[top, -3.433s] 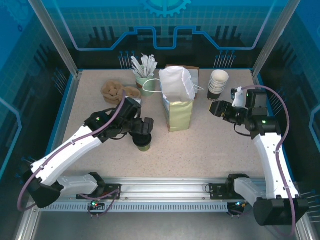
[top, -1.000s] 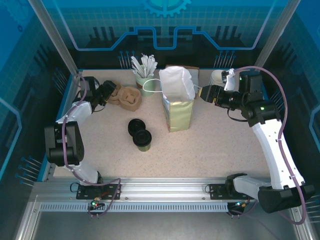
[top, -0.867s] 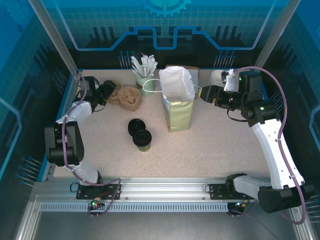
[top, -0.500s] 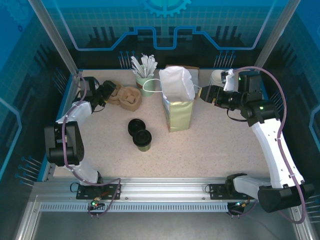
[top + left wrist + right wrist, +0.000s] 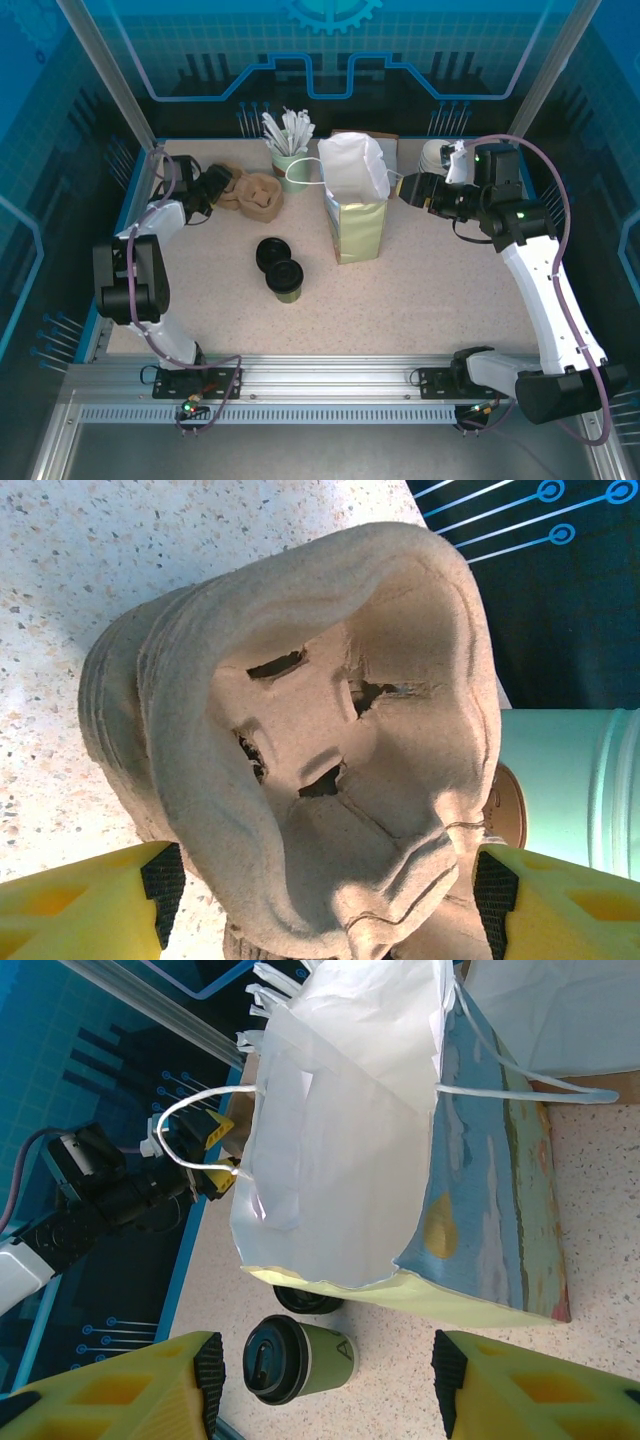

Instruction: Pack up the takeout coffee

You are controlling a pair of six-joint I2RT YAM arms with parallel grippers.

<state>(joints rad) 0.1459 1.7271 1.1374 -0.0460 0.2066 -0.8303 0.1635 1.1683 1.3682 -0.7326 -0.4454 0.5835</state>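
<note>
This is a robotics lab test cell dressed as a coffee counter, not a working café. Bare aluminium frame posts point(image 5: 108, 75) hold clear panels around the space, and behind them hangs a printed blue backdrop point(image 5: 330, 12) of gear and circuit-trace graphics. Two white robot arms point(image 5: 545, 290) are bolted to a slotted aluminium rail point(image 5: 330, 375) along the near edge of a speckled tabletop point(image 5: 420, 290). The café side is all props set out within reach: a paper bag point(image 5: 355, 225) with string handles, a mint cup of wrapped stirrers point(image 5: 290, 160), a stack of paper cups point(image 5: 432, 152), moulded pulp cup carriers point(image 5: 255, 195), loose black lids point(image 5: 270, 252) and one lidded takeout coffee point(image 5: 287, 280).
</note>
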